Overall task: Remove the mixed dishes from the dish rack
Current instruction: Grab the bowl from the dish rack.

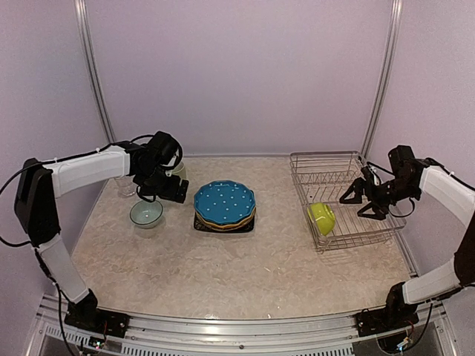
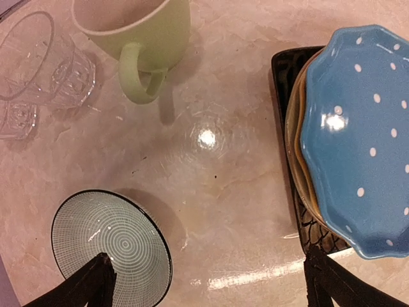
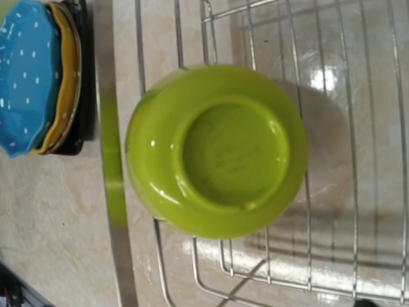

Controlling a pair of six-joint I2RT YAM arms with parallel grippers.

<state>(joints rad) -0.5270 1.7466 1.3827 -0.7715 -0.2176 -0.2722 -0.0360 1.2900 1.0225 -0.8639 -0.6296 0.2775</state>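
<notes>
The left claw point(image 1: 162, 196) hangs wide open over the tabletop point(image 1: 260, 259) towards its left edge, with nothing in it. In the left wrist view one finger point(image 2: 89, 288) overlaps the near rim of the white bowl point(image 2: 112, 246), which stands upright on the tabletop; whether they touch I cannot tell. The other finger point(image 2: 332, 281) stands beside the plate stack. The mug point(image 2: 137, 32) stands beyond the claw towards the far edge, handle facing the claw, with a glass point(image 2: 45, 61) just to its left.

The stack sits mid-tabletop: the blue plate point(image 2: 358, 141) on top, the orange plate point(image 3: 67, 96) under it, the black plate point(image 2: 284, 70) at the bottom.

The rack point(image 1: 326, 154) lies along the right edge. The right claw point(image 1: 360, 204) hovers over the rack's right side, spread wide and holding nothing. The lime bowl point(image 3: 217, 150) is the only dish in the rack. It lies tipped at the near left corner against the low wire side, its foot turned to the right wrist camera, apart from the claw.

The tabletop is pale beige, marbled and glossy with lamp glare. Plain pale walls point(image 1: 245, 74) close it in, with metal rails point(image 1: 89, 74) rising at the far corners.
</notes>
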